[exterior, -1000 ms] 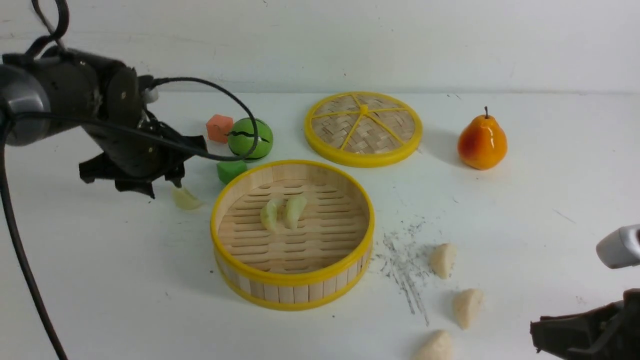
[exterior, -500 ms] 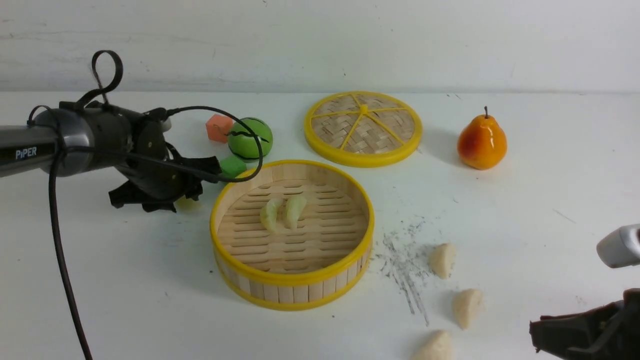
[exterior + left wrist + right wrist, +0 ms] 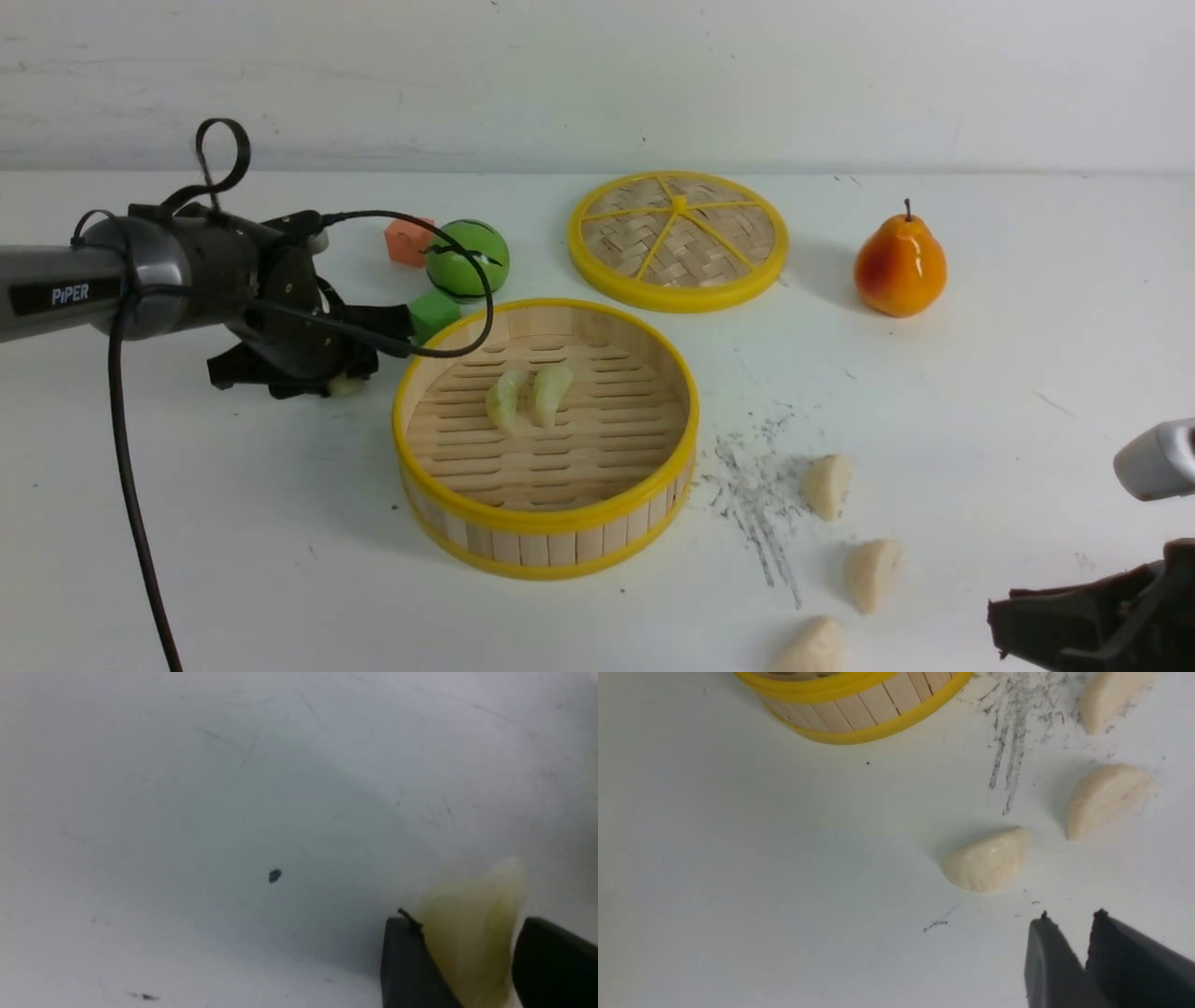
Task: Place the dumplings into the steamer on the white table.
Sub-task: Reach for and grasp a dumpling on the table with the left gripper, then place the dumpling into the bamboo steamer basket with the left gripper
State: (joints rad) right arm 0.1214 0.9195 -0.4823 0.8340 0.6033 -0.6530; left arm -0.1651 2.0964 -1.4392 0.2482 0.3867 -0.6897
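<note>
Nearest the robot, low at the right edge of the front view, the right gripper (image 3: 1004, 630) hovers above the white table (image 3: 1027, 373); its jaws stand a narrow slit apart with nothing between them; the closest cream dumpling (image 3: 987, 861) lies to their left and a little ahead, near but not under the tips, its long axis slanting across the line of the fingers; the middle cream dumpling (image 3: 873, 571) and the far cream dumpling (image 3: 826, 485) lie beyond it beside the grey scratch marks (image 3: 756, 495), all three outside the steamer (image 3: 546, 523); this arm is plainly the nearer one for them.

Farther out, two green dumplings (image 3: 527, 397) rest side by side on the steamer's slatted floor.

Just left of the steamer's far wall, the left gripper (image 3: 322, 378) is down at the table, its arm reaching in nearly level from the left; the third green dumpling (image 3: 472, 914) sits on the table between its fingers (image 3: 411, 961), one finger against each flank, the long axis seemingly running out past the tips so the jaws cross its narrow width; whether they are pinching it yet I cannot tell; my guess is that the lift depends on that hold being square.

Behind lie a green cube (image 3: 434, 313), green ball (image 3: 467, 257), orange cube (image 3: 406, 241), woven lid (image 3: 677, 238) and pear (image 3: 899, 266).
</note>
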